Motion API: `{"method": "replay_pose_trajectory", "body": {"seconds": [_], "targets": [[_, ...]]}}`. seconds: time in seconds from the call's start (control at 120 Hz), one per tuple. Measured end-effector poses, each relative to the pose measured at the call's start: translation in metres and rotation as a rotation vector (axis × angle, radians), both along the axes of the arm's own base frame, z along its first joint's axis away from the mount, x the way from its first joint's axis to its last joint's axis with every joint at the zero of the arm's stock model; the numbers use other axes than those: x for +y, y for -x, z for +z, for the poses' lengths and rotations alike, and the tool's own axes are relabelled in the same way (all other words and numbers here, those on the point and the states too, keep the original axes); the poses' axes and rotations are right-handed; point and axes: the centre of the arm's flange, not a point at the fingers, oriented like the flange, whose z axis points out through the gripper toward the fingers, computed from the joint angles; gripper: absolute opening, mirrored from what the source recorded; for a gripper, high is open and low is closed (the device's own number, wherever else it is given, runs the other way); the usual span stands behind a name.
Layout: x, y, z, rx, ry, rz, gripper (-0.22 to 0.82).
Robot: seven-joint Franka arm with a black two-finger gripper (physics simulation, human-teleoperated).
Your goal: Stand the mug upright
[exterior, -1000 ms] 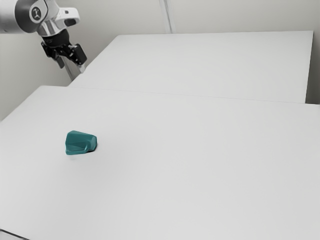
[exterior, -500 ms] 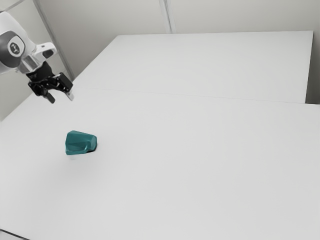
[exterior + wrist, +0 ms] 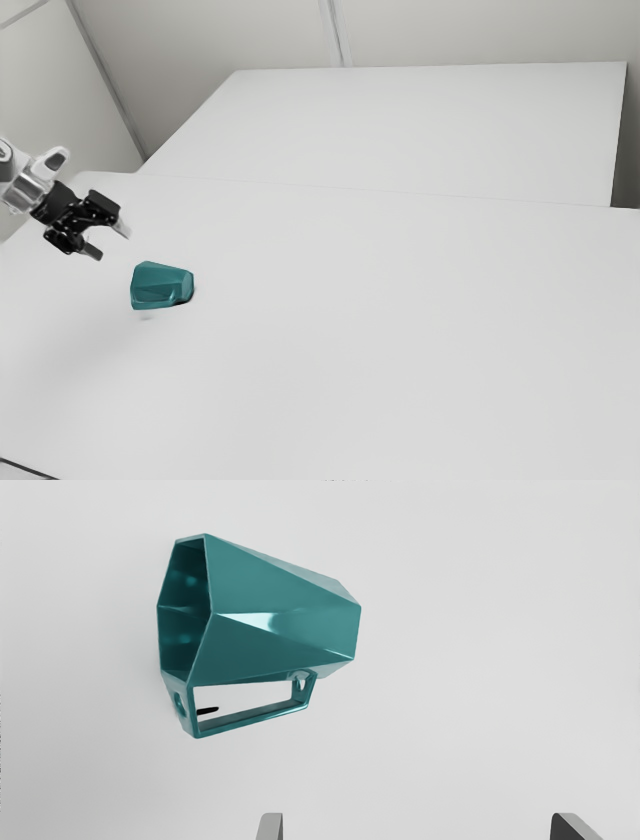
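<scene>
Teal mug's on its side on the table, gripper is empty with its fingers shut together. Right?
Not the fingers: the wrist view shows the fingers well apart, so the gripper is open. The rest stands: the teal mug lies on its side on the table, and the gripper is empty.

The place is a plain indoor room, perhaps a lab (its exact kind is impossible to tell). The exterior view has pale walls [image 3: 230, 40], a grey seam [image 3: 335, 30] at 12 o'clock, a broad white counter [image 3: 400, 350], another white surface [image 3: 430, 125] towards 1 o'clock and a robot arm [image 3: 22, 180] at 9 o'clock.
</scene>
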Motion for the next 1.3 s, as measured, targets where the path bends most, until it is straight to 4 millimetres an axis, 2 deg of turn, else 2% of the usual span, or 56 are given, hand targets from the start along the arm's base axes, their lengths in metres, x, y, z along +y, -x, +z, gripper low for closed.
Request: {"method": "replay_pose_trajectory", "body": {"seconds": [0.1, 0.208, 0.3, 0.592, 0.717, 0.925, 1.025, 1.3], "targets": [[0.024, 0.01, -0.014, -0.032, 0.038, 0.019, 0.58], [0.049, 0.018, -0.046, -0.043, 0.09, 0.039, 0.58], [0.055, 0.017, -0.067, -0.074, 0.136, 0.022, 0.58], [0.073, 0.0, -0.101, -0.209, 0.215, -0.059, 0.58], [0.078, -0.011, -0.108, -0.258, 0.229, -0.112, 0.58], [0.078, -0.014, -0.13, -0.312, 0.271, -0.168, 0.57], [0.08, -0.019, -0.133, -0.338, 0.273, -0.2, 0.57], [0.072, -0.026, -0.148, -0.387, 0.3, -0.264, 0.57]]}}
